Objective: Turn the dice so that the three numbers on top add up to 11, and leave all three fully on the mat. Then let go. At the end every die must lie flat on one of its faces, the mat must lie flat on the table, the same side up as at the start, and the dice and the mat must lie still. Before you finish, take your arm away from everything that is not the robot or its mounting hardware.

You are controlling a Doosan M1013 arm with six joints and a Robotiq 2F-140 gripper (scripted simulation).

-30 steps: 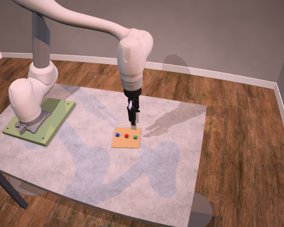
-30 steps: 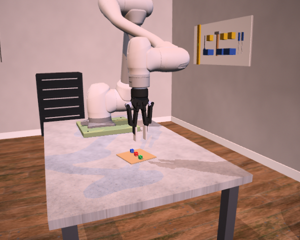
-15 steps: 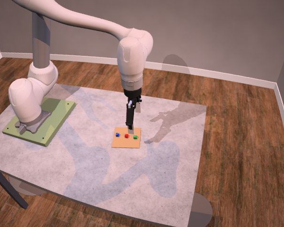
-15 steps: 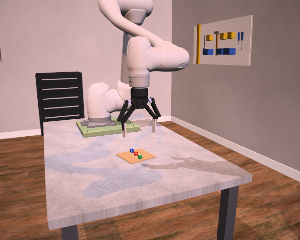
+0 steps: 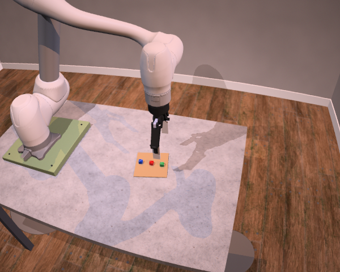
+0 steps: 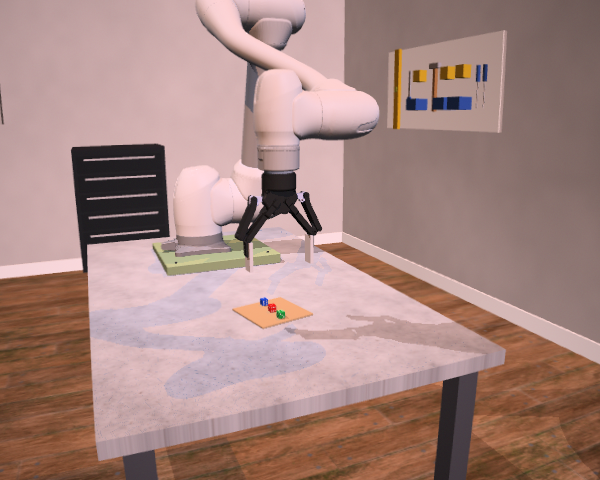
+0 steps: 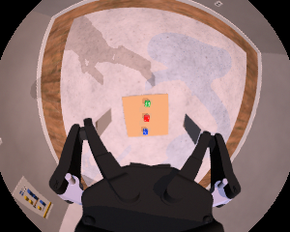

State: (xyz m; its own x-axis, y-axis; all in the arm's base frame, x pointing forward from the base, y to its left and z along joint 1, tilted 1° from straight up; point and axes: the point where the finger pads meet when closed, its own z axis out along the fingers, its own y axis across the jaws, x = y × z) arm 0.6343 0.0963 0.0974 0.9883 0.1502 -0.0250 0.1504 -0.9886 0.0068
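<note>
Hanging high above the bench with end effector spread wide open, both fingers well apart and pointing straight down, nothing between them, wrist upright beneath the bent arm.

Pips too small to read
The small blue die, small red die and small green die show unreadable top numbers; the top view cuts off the smooth white arm.
</note>
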